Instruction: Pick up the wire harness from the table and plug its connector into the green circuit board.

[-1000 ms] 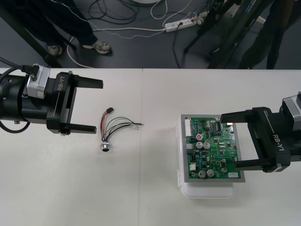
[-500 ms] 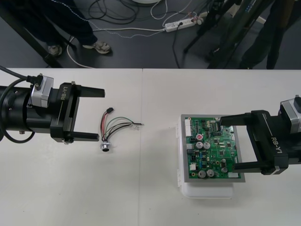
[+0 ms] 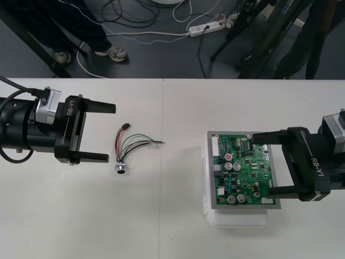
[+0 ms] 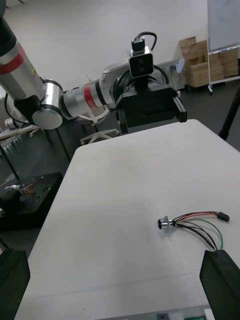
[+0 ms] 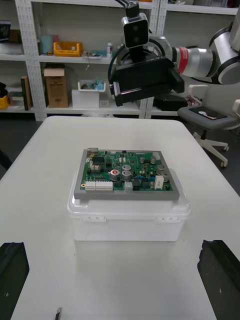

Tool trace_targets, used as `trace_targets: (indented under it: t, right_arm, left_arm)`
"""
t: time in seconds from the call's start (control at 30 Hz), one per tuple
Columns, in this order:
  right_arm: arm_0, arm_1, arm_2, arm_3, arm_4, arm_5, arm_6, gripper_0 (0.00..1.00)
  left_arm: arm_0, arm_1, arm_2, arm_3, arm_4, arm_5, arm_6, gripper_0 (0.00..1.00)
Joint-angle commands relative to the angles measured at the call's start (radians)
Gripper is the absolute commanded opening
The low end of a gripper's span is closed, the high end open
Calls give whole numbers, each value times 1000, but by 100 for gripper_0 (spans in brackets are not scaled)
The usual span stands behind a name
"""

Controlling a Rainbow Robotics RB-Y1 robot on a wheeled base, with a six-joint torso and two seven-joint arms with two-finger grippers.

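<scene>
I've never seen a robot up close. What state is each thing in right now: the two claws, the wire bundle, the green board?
left gripper: open, beside the wire harness, not touching it.
right gripper: open, at the green circuit board's right side.
wire harness: lying loose on the table, unplugged.
green circuit board: flat on its white base.

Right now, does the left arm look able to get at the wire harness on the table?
Probably yes. The left gripper stands open just beside the wire harness, with only bare table between them; the right gripper is away at the green circuit board.
</scene>
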Motion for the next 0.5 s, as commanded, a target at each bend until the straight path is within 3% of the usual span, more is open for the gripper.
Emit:
trace_targets:
  t: [0.03,0.5]
  right_arm:
    - [6,63,-7,-15,-19,14,77,100]
    - [7,86,139,-15,-40,132,275,100]
  left_arm:
    - [-17,95,14,-68,9,-34,141,100]
    - [-17,296,-86,-205,13,3,368,100]
